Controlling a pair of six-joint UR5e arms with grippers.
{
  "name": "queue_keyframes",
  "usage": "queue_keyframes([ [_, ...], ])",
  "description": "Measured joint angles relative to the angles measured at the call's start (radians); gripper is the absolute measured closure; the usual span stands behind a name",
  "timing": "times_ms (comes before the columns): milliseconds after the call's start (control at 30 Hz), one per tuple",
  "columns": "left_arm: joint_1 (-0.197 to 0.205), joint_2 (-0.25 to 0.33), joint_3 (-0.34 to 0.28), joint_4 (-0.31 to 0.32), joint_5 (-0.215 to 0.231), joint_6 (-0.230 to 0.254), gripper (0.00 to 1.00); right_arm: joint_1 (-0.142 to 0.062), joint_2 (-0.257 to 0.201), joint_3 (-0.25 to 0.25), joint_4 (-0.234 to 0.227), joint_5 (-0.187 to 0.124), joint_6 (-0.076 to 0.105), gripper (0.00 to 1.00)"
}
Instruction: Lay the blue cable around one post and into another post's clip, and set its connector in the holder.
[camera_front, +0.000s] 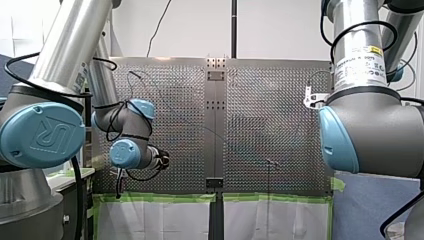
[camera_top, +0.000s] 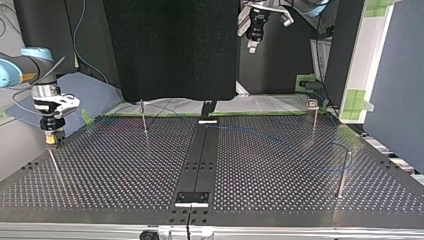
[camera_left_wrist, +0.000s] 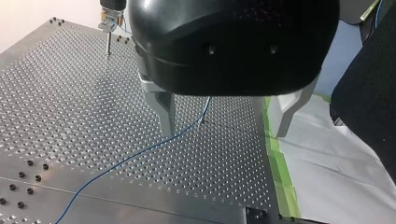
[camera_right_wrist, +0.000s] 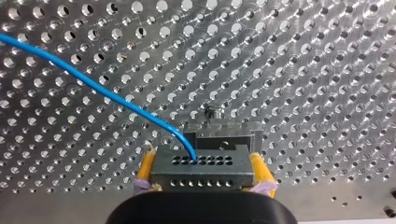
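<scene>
Perforated metal tabletop (camera_left_wrist: 70, 116) spreads under everything. Nearest in the left wrist view, my left end effector (camera_left_wrist: 224, 116) hangs over it, its two metal fingers (camera_left_wrist: 166, 112) apart, with nothing between them. Below them the blue cable (camera_left_wrist: 140, 150) lies on the tabletop and passes between the fingers toward the far side. At the far corner my right end effector (camera_left_wrist: 108, 23) stands above a thin post (camera_left_wrist: 108, 46). The right wrist view shows its yellow pads (camera_right_wrist: 147, 169) clamped on the grey connector (camera_right_wrist: 203, 169), where the cable enters the top. Just beyond the connector sits the grey holder (camera_right_wrist: 233, 129); whether they touch I cannot tell.
</scene>
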Motion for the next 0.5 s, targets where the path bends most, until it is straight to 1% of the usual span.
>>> queue_keyframes([
  [67, 0.001, 0.0, 0.0, 0.0, 0.0, 0.0, 0.0, 0.0, 0.0, -0.001, 0.0, -0.003, -0.007, 1.0],
  [167, 0.001, 0.0, 0.0, 0.0, 0.0, 0.001, 0.0, -0.001, 0.0, -0.002, -0.003, -0.018, -0.024, 1.0],
  [200, 0.002, 0.0, 0.0, -0.001, 0.0, 0.001, 0.0, -0.001, 0.0, -0.002, -0.004, -0.025, -0.033, 1.0],
  [300, 0.003, 0.0, 0.0, -0.001, 0.0, 0.001, 0.0, -0.002, 0.0, -0.003, -0.011, -0.04, -0.046, 1.0],
  [367, 0.004, 0.0, 0.0, -0.001, 0.0, 0.001, 0.0, -0.003, 0.0, -0.003, -0.016, -0.046, -0.048, 1.0],
  [500, 0.004, 0.0, 0.0, -0.001, 0.0, 0.001, 0.0, -0.004, 0.0, -0.003, -0.023, -0.051, -0.046, 1.0],
])
